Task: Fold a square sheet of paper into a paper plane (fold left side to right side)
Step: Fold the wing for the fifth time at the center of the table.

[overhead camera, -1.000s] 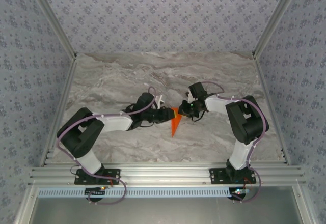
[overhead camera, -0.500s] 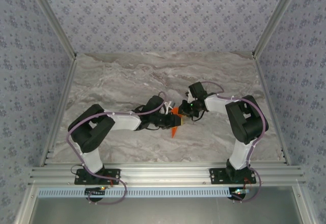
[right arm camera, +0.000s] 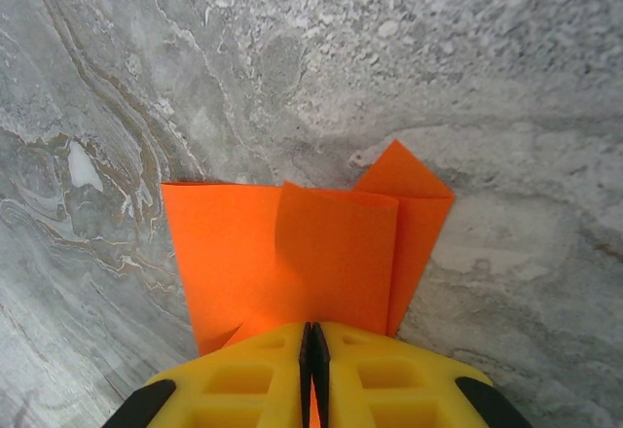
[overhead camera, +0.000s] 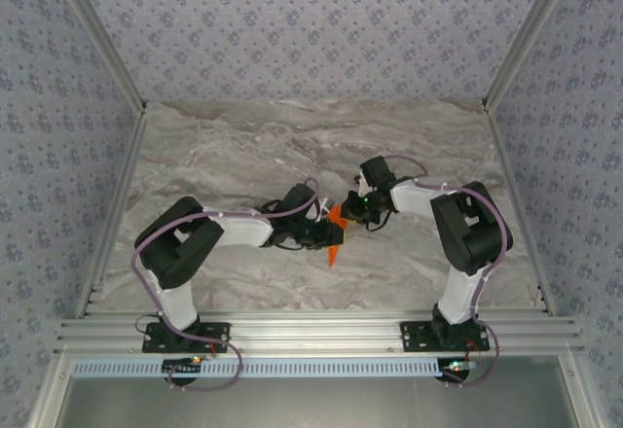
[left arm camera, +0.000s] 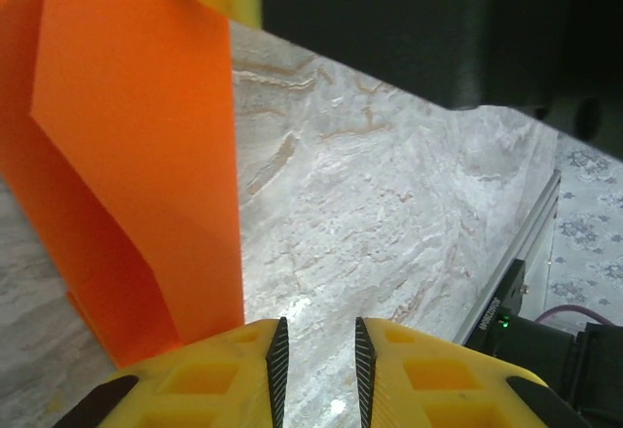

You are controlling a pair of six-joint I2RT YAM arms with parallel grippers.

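Note:
The orange paper (overhead camera: 334, 241) is a folded, pointed shape standing partly off the marble table (overhead camera: 243, 146), its tip toward the near edge. My right gripper (right arm camera: 311, 336) is shut on the paper (right arm camera: 302, 248), which fans out beyond the pads with folded flaps. From the left, my left gripper (overhead camera: 323, 234) reaches right up to the paper. In the left wrist view that gripper (left arm camera: 316, 350) is open by a narrow gap over bare marble, and the paper (left arm camera: 136, 156) rises just beside its left finger (left arm camera: 195, 379).
Metal rails (overhead camera: 321, 331) run along the table's near edge and both sides. Patterned walls (overhead camera: 311, 29) enclose the back. Both arms meet at the table's middle. The right arm's dark body (left arm camera: 409, 19) looms above and to the right of the paper in the left wrist view.
My left arm has lowered its gripper and moved it toward the near edge, at the left side of the paper. The right arm and the paper have stayed put.

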